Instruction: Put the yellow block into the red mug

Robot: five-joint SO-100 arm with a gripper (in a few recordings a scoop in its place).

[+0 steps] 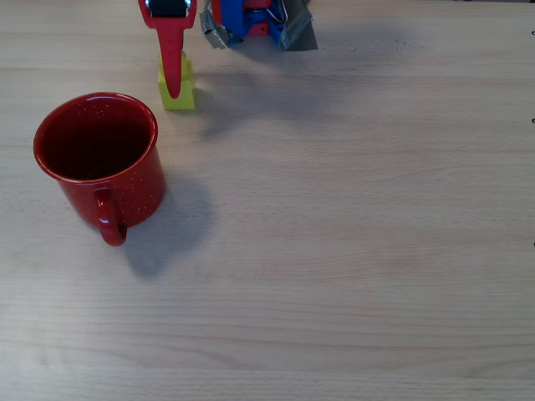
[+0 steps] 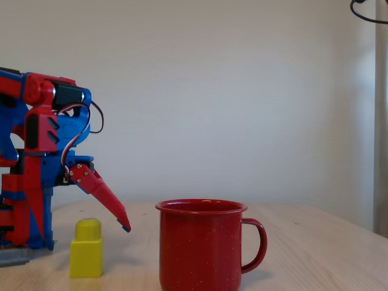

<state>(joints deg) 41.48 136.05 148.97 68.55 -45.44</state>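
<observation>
Red and blue, the arm folds low at the table's 12 o'clock edge in the overhead view, its gripper (image 1: 171, 83) slanting down over the yellow block (image 1: 178, 93). The jaws are parted wide. That block stands upright on the wooden table (image 1: 351, 251), at about 1 o'clock from the red mug (image 1: 99, 159), near it but apart.

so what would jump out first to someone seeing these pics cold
The big red mug with white speckles grabs the eye first, upright on the pale wooden table, at the left in the overhead view, its handle toward the bottom edge. Just beyond it stands the small yellow block. The red and blue arm's gripper pokes down near the block; in the fixed view its tip hangs a little above and beside the block's stud.
</observation>
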